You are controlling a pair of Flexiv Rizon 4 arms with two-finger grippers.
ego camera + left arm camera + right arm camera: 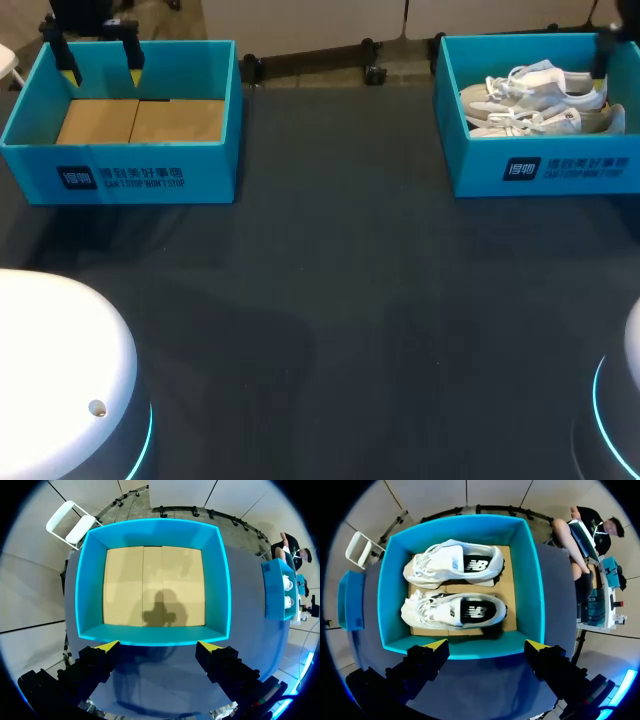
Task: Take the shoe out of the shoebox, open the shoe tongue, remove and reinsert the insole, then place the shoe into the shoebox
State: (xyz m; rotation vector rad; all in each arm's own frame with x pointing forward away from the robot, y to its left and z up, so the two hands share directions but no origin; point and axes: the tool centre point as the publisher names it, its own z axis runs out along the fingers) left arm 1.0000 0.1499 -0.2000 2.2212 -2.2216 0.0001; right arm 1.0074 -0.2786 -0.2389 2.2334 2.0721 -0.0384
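White shoes [452, 565] inside blue shoebox [530, 580]

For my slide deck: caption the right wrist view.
Open right claw poised over a blue shoebox holding two white shoes.

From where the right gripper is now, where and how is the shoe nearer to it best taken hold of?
I would come straight down with the right gripper and pinch the nearer shoe at its collar: one finger inside the opening, one outside toward the shoebox wall. It stands on its sole, opening upward, and the other shoe sits close beside, so spanning its width looks tight.
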